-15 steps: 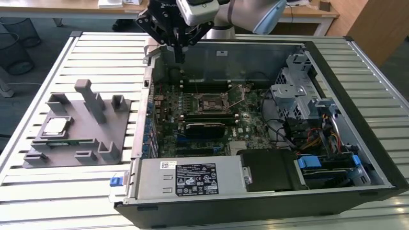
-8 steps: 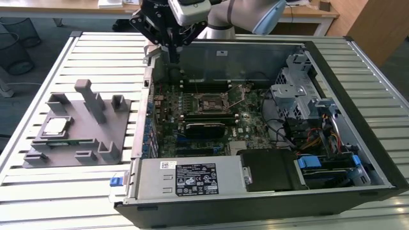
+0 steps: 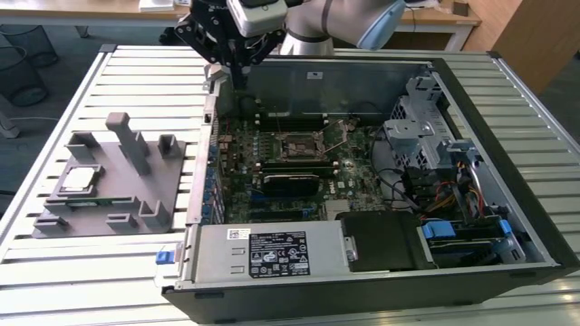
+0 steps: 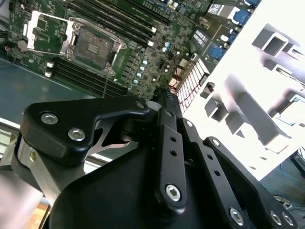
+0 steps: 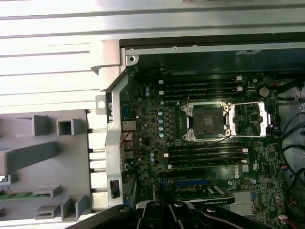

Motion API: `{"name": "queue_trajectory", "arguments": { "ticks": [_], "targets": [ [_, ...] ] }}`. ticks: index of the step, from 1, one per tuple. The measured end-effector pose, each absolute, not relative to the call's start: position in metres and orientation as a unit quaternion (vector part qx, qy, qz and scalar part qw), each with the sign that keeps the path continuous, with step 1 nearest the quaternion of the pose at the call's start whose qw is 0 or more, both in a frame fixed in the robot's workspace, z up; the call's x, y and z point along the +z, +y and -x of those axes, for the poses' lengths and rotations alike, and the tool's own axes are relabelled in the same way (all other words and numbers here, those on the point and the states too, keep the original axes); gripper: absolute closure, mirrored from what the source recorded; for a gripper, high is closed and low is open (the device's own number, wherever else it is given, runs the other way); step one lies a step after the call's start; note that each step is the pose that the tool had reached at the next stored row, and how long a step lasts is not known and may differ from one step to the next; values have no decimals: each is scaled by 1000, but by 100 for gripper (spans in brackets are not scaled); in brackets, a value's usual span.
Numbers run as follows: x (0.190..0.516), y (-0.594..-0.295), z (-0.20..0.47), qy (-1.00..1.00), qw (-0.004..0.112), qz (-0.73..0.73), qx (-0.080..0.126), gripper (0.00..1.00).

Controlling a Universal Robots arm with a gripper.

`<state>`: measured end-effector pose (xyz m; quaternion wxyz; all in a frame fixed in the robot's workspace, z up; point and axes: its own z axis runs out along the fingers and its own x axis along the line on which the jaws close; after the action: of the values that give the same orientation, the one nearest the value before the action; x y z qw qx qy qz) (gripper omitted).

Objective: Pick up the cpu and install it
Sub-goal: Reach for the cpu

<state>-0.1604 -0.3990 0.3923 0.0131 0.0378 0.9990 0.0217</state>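
Evidently pick-up stage, not yet begun; gripper (image 3: 238, 75) hanging over the back corner of the computer case (image 3: 335, 81) on the exterior view's left, jaws pressed together on nothing, judging by the single narrow tip; cpu (image 3: 77, 178) lying flat on the grey tray (image 3: 104, 155) outside the case, well apart from the gripper; socket (image 3: 302, 146) open and bare. Grasp likely calls for jaws parted and squared to the chip's edges. Fingertips masked by the gripper's own body in both wrist views; tray cut off in the first, glare-white in the second.
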Motion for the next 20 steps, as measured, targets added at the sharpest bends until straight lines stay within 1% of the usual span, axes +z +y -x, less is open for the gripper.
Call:
{"name": "queue_trajectory", "arguments": {
  "ticks": [20],
  "targets": [
    [391,-399,211,999,13,-38,22,89]
  ]
}}
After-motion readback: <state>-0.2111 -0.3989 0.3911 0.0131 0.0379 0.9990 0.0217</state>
